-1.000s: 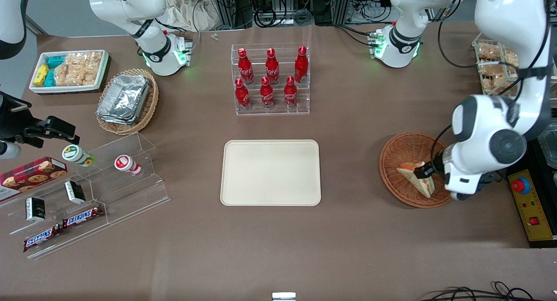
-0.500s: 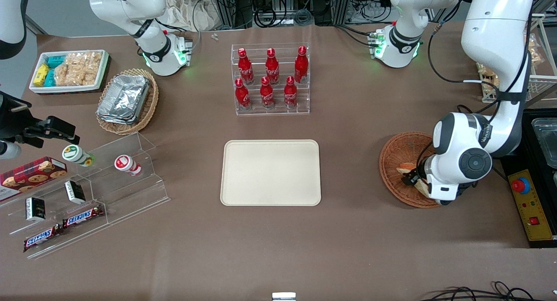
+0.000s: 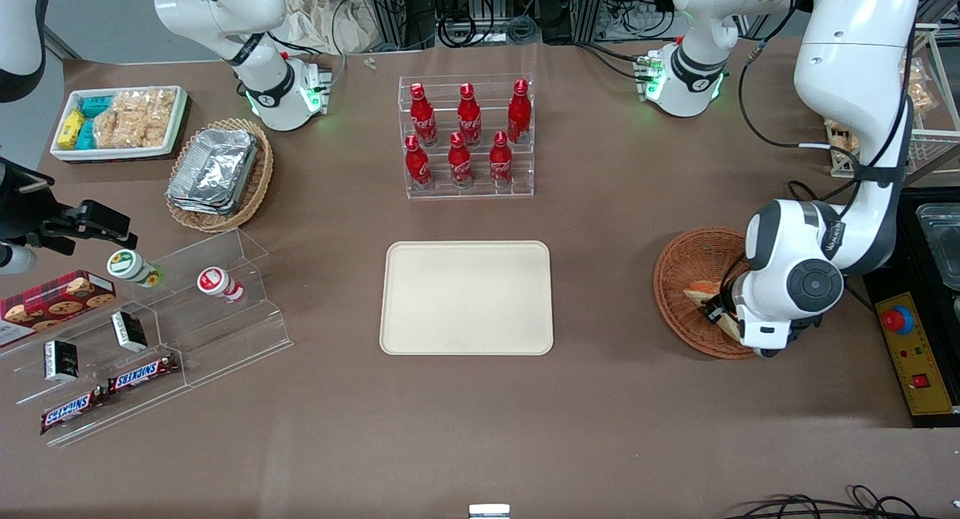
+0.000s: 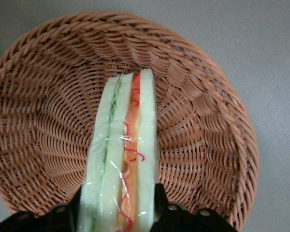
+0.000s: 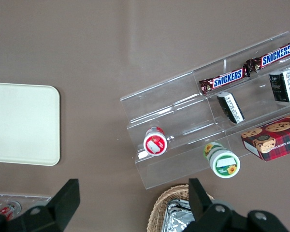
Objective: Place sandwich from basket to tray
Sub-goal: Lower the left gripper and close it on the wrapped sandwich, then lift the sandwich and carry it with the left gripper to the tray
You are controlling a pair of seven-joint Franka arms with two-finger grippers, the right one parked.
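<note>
Near edge of the tabletop: nothing of the task there. One step farther in, the cream tray lies flat about midway along the tabletop, nothing on it.

Toward the working arm's end, about as far from the front camera as the tray and well apart from it, sits the reddish-brown wicker basket. The sandwich is in the basket, standing on edge with its filling stripe turned toward the wrist camera; clear wrap shows over the bread. The left arm's end effector is down in the basket with a finger touching each bread face, so it is closed on the sandwich. In the front view the wrist housing covers most of the wedge; only one corner shows.

Farther back: a clear rack of red cola bottles stands between the tray and the far edge.

Step in hand, as judged: grasp made, lift not begun. Whether the wedge's lower edge touches the weave cannot be told.

Next move calls for a straight lift until the wedge clears the basket rim, then travel toward the parked arm's end to a spot over the tray, a descent, and release.
</note>
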